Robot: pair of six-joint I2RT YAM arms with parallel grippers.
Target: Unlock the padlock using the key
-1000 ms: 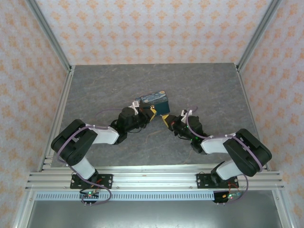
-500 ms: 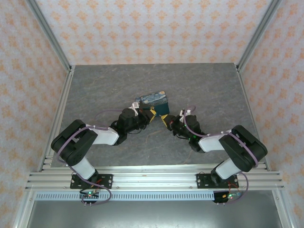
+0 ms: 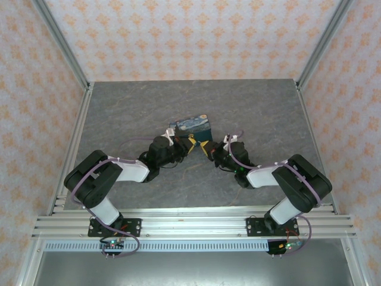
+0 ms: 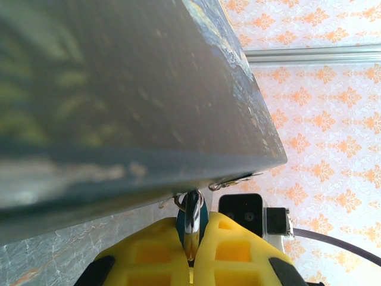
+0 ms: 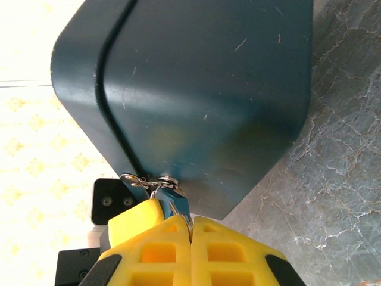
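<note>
We record one box [image 3: 191, 127] on the bench [image 3: 250, 107], near its middle. At the box's near corner we find the padlock [image 4: 191, 217], pinched in the jaws of the left gripper [image 3: 189, 145]; the right gripper [image 3: 205, 149] sits just right of it.

The box [image 3: 191, 126] sits mid-table, its blue-and-yellow swirl lid facing up over teal sides. Up close, a dark seam runs round one rounded corner, and the paint there is lightly scratched. Under it lies the grey marbled table [image 3: 262, 113]. Orange-patterned walls [image 3: 190, 36] close three sides, with aluminium posts [image 3: 59, 42] slanting in the corners and rails [image 3: 190, 225] along the near edge.
</note>
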